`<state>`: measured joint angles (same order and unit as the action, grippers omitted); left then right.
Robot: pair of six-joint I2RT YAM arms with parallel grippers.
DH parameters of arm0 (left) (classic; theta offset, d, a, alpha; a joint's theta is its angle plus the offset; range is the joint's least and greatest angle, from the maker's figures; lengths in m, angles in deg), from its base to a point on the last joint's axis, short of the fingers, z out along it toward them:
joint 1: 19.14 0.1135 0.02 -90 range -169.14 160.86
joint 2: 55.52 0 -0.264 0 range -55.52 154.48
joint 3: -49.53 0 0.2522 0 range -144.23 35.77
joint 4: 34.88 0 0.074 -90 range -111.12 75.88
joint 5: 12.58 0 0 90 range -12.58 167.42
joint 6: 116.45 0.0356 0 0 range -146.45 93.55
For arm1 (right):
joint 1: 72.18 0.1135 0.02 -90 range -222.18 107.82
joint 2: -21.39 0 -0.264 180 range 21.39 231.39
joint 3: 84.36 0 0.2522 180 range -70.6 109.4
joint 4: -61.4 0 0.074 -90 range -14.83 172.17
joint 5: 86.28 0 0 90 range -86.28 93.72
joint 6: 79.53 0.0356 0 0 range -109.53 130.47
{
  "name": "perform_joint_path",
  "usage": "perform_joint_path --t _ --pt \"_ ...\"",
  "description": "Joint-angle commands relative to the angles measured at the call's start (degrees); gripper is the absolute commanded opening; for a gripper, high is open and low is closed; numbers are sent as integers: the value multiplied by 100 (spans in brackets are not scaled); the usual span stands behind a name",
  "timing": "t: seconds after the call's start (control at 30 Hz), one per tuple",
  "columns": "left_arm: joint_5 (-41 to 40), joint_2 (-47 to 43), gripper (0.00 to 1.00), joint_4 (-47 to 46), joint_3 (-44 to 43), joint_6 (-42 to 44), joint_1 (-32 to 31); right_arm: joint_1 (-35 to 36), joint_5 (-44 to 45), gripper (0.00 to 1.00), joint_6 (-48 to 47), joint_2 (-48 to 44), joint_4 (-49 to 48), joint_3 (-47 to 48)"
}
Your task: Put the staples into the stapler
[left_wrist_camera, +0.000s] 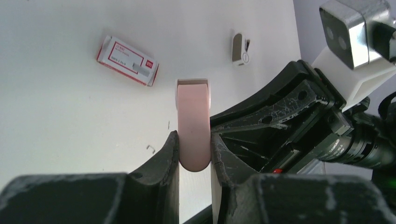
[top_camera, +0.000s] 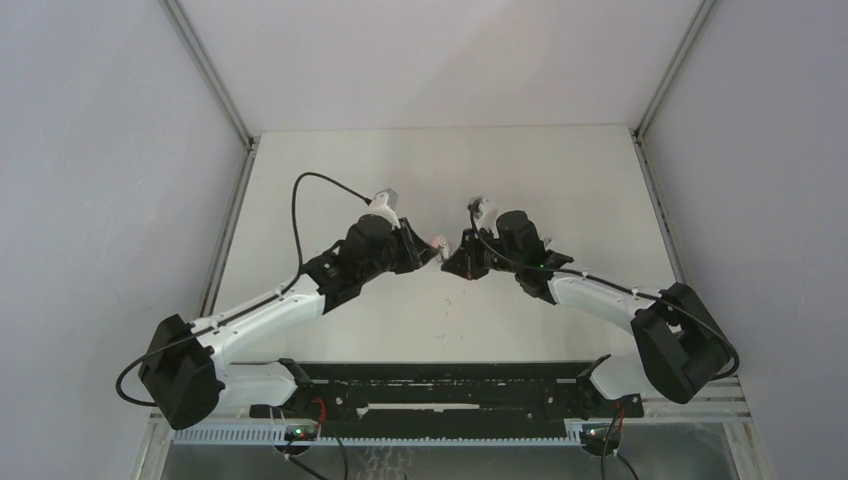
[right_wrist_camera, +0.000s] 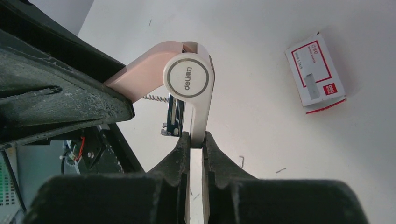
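The stapler (right_wrist_camera: 189,79) hangs above the table between the two arms, hinged open. Its pink top slants down left and its white base arm points down, with the spring and metal magazine (right_wrist_camera: 173,114) exposed between them. My left gripper (left_wrist_camera: 194,144) is shut on the pink top (left_wrist_camera: 193,126). My right gripper (right_wrist_camera: 196,140) is shut on the end of the white base arm. The staples (left_wrist_camera: 127,60), a red-and-white box, lie flat on the table, also showing in the right wrist view as the box (right_wrist_camera: 316,72). From above, the grippers meet at the stapler (top_camera: 437,243).
A small grey-and-white clip-like thing (left_wrist_camera: 240,48) lies on the table beyond the stapler. Loose single staples (right_wrist_camera: 241,160) are scattered on the white surface. White walls enclose the table on three sides, and a black rail (top_camera: 440,385) runs along the near edge.
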<state>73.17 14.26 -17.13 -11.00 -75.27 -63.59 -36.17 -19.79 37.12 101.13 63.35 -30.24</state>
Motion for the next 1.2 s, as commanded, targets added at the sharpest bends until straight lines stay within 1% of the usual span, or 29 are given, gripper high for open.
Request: perform_joint_path --t 0.0,0.13,0.43,0.7,0.93,1.17 --pt "260 -245 0 434 -393 366 13 46 -210 0 -511 -263 636 218" --pt "399 -271 0 852 -396 548 93 73 -340 0 -562 -322 1210 219" --pt "968 -137 0 1138 -255 794 367 149 -798 0 -411 -83 1937 220" --pt "1103 -53 0 1380 -321 1005 447 205 -703 0 -424 -64 2027 95" --pt "1108 -74 0 1632 -407 1378 704 206 -841 0 -512 -82 2338 95" --pt "1265 79 4 1907 -641 1762 885 209 -1142 0 -672 -64 2738 96"
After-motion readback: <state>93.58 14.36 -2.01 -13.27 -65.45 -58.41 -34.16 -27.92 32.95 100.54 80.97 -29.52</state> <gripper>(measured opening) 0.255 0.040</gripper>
